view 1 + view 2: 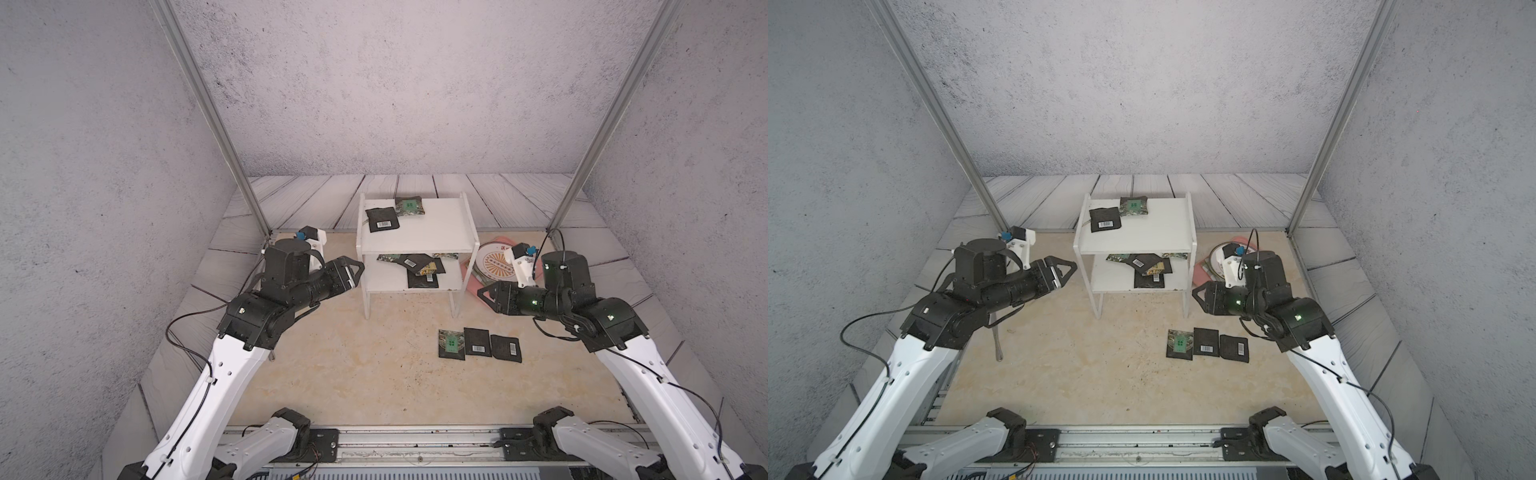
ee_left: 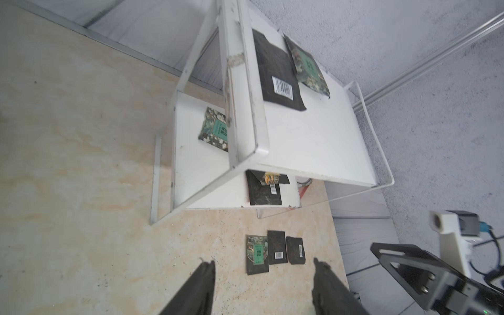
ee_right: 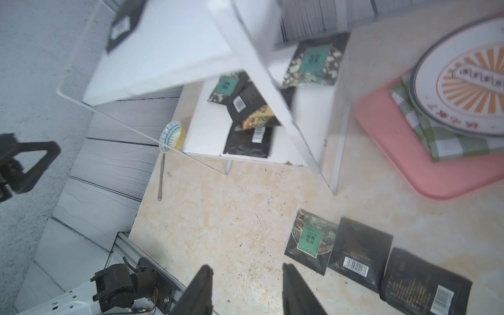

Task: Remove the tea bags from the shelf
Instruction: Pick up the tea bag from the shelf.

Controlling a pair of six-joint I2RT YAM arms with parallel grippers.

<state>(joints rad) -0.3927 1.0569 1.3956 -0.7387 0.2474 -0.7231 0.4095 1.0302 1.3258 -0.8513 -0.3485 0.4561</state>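
Left gripper (image 1: 360, 269): at 9 o'clock of shelf (image 1: 432, 232), level w/ lower tier, jaws apart, empty.
Shelf: tea bags (image 1: 419, 268) remain; two on top tier, pile on lower.
Three bags lie at 5 o'clock on table.
Right gripper (image 1: 480, 293): at 3 o'clock, jaws apart, empty.
Step, we judge: between picks. Next: reach into a tier, pinch one bag.

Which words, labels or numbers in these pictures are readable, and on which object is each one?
None can be quoted with confidence.
Green label on the floor tea bag: Chinese characters, too small to read.
Barcodes on the black tea bags: digits too small.
Red characters on the round plate: blurred.
Green-labelled tea bag on the shelf: blurred.
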